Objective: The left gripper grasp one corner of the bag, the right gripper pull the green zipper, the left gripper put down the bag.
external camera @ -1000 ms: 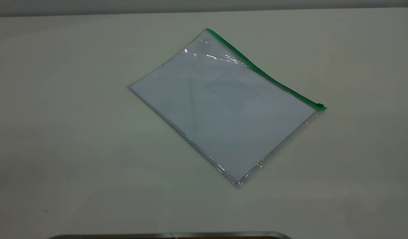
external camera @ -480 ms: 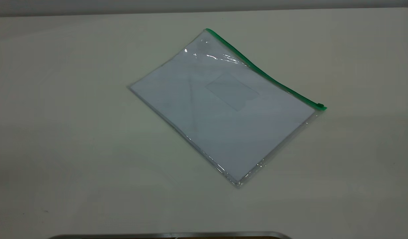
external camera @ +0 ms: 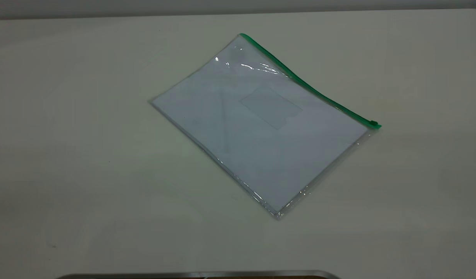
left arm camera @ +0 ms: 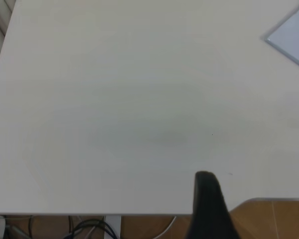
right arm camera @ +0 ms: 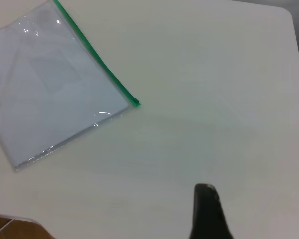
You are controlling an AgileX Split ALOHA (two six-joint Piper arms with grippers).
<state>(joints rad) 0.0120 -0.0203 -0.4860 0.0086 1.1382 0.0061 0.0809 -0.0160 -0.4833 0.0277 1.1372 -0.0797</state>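
The bag point(external camera: 261, 124) lies flat on the white table, a clear pouch with white paper inside, turned diagonally. The green zipper point(external camera: 307, 87) runs along its far right edge, and the slider tab point(external camera: 373, 124) sits at the right-hand end. The green-edged corner point(external camera: 242, 38) at the other end rests on the table, slightly crinkled. Neither arm appears in the exterior view. The left gripper point(left arm camera: 207, 199) hovers over bare table near the front edge, with one plain corner of the bag point(left arm camera: 294, 35) far off. The right gripper point(right arm camera: 207, 209) hangs over bare table, well apart from the bag point(right arm camera: 55, 94) and slider point(right arm camera: 135, 102).
A metal rim point(external camera: 199, 274) borders the table's front edge. Wooden floor point(left arm camera: 269, 219) and cables point(left arm camera: 89, 229) show below that edge. The table's rounded corner point(right arm camera: 289, 15) lies beyond the right gripper. Bare tabletop surrounds the bag on all sides.
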